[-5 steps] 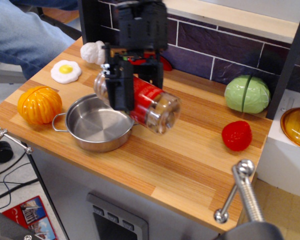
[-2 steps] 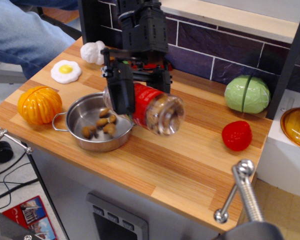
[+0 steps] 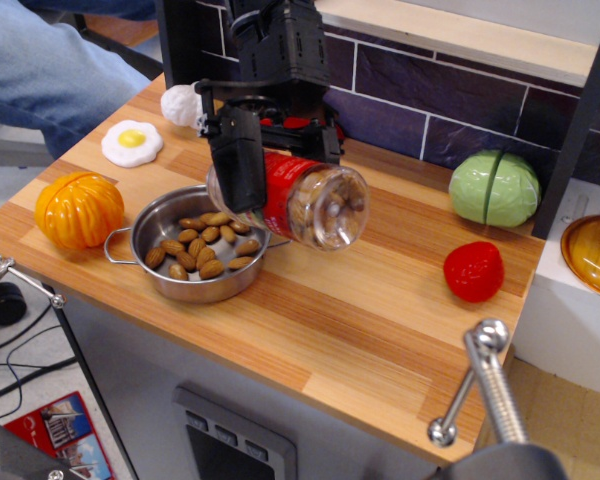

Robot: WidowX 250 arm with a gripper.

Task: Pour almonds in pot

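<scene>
observation.image: single view over the worktop [image 3: 380,330].
End effector [image 3: 265,165]: clenched on the jar [image 3: 300,200], which lies tipped on its side, mouth toward 9 o'clock above the pot's rim.
Almonds [image 3: 202,250]: a dozen or so spread across the pot floor; a moment ago only a small clump, and a second ago none. Some remain inside the jar.
Pot [image 3: 140,235]: on the worktop, unmoved.
Neighbours: orange pumpkin toy [image 3: 78,208] at the pot's 9 o'clock, fried egg toy [image 3: 132,142] at 11 o'clock.
</scene>
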